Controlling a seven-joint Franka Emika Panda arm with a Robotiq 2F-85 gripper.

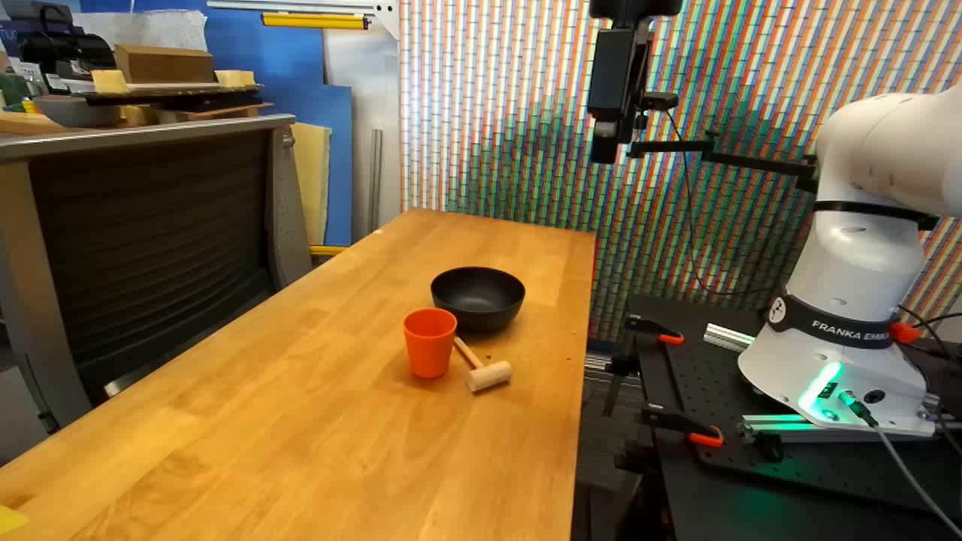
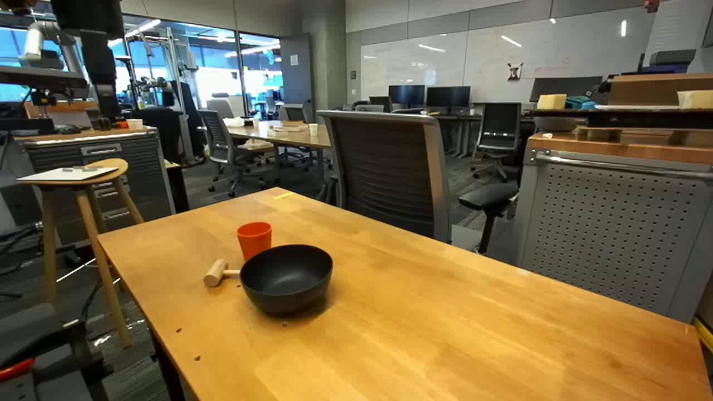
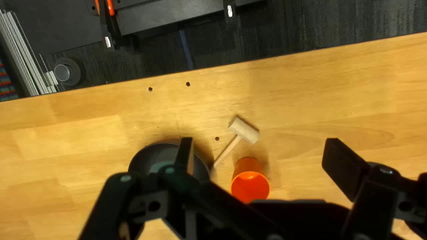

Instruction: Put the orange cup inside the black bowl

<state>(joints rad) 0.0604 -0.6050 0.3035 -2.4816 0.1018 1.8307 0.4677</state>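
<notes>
The orange cup [image 1: 430, 347] stands upright on the wooden table beside the black bowl [image 1: 479, 304]. Both also show in an exterior view, the cup [image 2: 254, 240] partly behind the bowl [image 2: 287, 284]. My gripper [image 1: 605, 150] is high above the table; its dark fingers also show in an exterior view [image 2: 106, 118]. In the wrist view the gripper [image 3: 260, 151] is open, with nothing between its fingers. The cup [image 3: 249, 187] appears far below, between the fingers, its lower edge partly hidden by the gripper. The bowl [image 3: 151, 157] lies under the left finger, which hides part of it.
A small wooden mallet [image 1: 488, 375] lies beside the cup, its handle reaching towards the bowl. It also shows in the wrist view [image 3: 244, 130]. The table edge [image 3: 213, 68] runs near the robot's base. An office chair [image 2: 390, 167] stands along the far side.
</notes>
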